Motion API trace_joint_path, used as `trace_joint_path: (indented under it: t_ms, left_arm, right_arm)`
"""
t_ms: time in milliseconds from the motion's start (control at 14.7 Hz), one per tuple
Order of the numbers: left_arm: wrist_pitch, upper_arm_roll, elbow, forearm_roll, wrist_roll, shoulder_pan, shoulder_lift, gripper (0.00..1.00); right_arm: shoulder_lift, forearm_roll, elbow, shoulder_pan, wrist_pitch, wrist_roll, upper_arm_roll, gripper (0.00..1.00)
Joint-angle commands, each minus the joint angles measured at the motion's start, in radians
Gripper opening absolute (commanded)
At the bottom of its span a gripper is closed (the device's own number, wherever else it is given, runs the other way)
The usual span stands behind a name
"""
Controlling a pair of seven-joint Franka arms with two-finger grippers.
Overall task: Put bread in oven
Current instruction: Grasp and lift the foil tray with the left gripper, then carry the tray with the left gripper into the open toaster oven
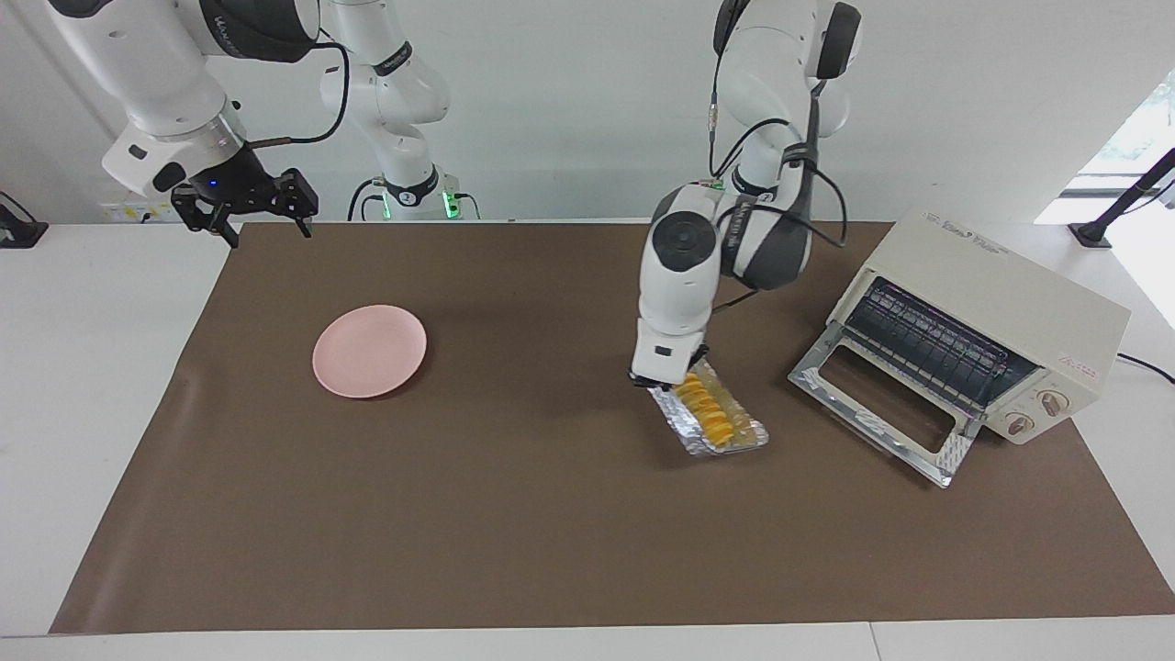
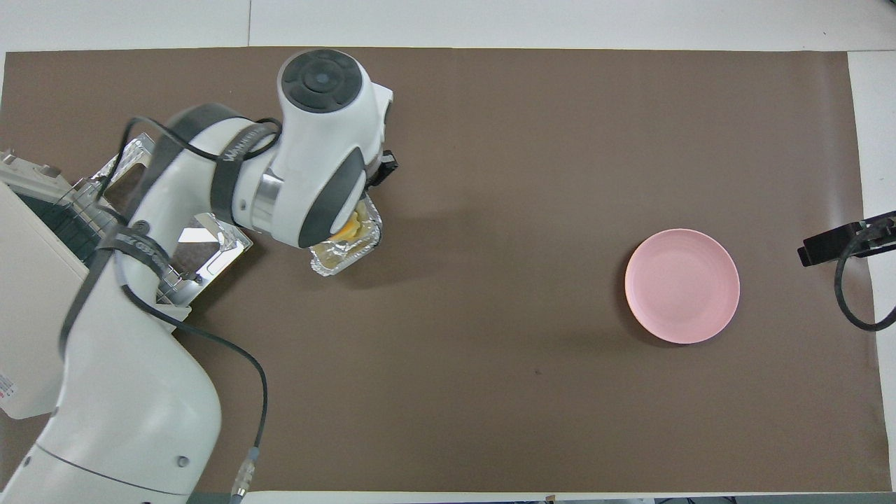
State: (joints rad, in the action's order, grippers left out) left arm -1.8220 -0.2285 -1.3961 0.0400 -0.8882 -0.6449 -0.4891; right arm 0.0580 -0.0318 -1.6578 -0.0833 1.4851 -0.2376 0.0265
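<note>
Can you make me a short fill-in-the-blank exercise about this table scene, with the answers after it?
1. The bread lies in a crinkled foil ____.
2. The oven has its glass door dropped ____.
3. The left gripper is down at the end of the foil tray that is ____ to the robots.
4. The right gripper waits in the air while the pink ____ lies bare on the brown mat.

Missing words: tray; open; nearer; plate
</note>
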Motion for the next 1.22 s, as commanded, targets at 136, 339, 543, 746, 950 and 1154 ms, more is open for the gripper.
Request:
trace_joint_path:
  t_ms: [136,339,543,746,950,1154]
  left_arm:
    - [0.078,-0.174,-0.006,-0.043,-0.006,0.053,0.032,0.00]
    - [0.076,-0.249,-0.017,-0.101,0.026,0.062,0.029,0.00]
    - [0.105,-0.252,-0.046,-0.109,0.057,0.126,0.037,0.00]
    - [0.128,-0.253,-0.084,-0.114,0.106,0.162,0.055,0.00]
    - [0.191,-0.281,-0.118,-0.114,0.101,0.163,0.073,0.00]
    - [0.223,-0.299,-0.101,-0.117,0.104,0.159,0.066,0.00]
  right_arm:
    - [0.009,-0.014,-0.007,-0.009,-0.009,-0.020,0.012,1.00]
    - [0.008,-0.014,-0.007,-0.010,-0.009,-0.020,0.012,1.00]
    - [0.009,-0.014,-0.007,-0.010,-0.009,-0.020,0.012,1.00]
    - [0.009,-0.014,-0.007,-0.010,-0.009,-0.020,0.012,1.00]
    - [0.008,-0.014,-0.007,-0.009,-0.009,-0.020,0.012,1.00]
    - [0.009,-0.014,-0.007,-0.010,-0.009,-0.020,0.012,1.00]
